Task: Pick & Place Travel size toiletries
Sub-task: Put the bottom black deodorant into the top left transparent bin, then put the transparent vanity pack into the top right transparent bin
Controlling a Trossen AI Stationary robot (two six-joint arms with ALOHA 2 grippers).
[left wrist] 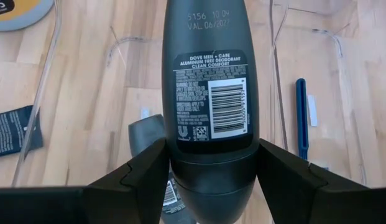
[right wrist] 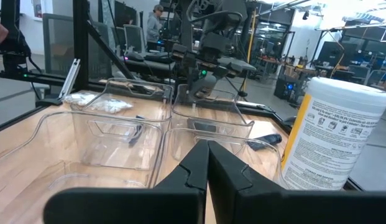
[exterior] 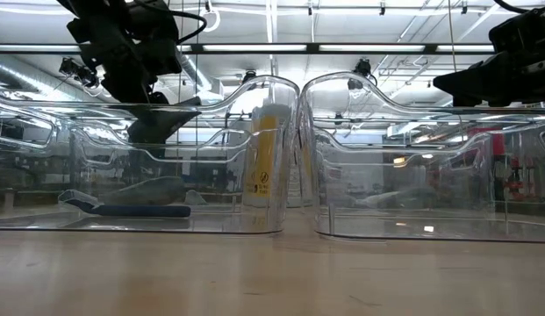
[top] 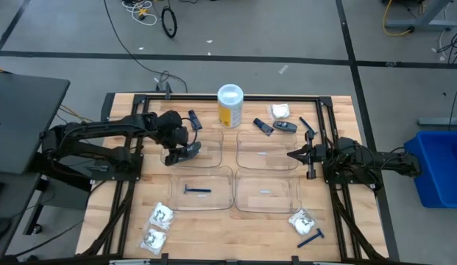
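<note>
My left gripper (top: 181, 152) (left wrist: 211, 152) hangs over the far-left clear tray (top: 207, 160), shut on a grey oval stick (left wrist: 208, 74). A second grey stick (left wrist: 147, 133) lies on that tray's floor below it. One blue razor (top: 197, 191) lies flat in the near-left tray. Another grey stick (top: 262, 126), a dark blue tube (top: 285, 126), a white packet (top: 280, 111) and a razor (top: 307, 125) lie on the table's far side. More packets (top: 163, 214) (top: 302, 220) lie near the front edge. My right gripper (top: 293, 154) (right wrist: 208, 158) is shut, beside the far-right tray. My left gripper pinches the grey stick between its two fingers at the rounded end (left wrist: 211, 174), one finger (left wrist: 146, 168) on each side. The fingers come from above, slanting down, and lie across the stick. The stick reaches out past the fingertips and is lifted clear above the tray (exterior: 167, 123).
Four clear trays stand two by two at the table's middle (top: 266, 193). The tall yellow canister with a white lid (top: 229, 105) stands just beyond them. A dark small item (top: 193, 120) lies left of the canister. A razor (top: 310, 238) lies near the front right.
</note>
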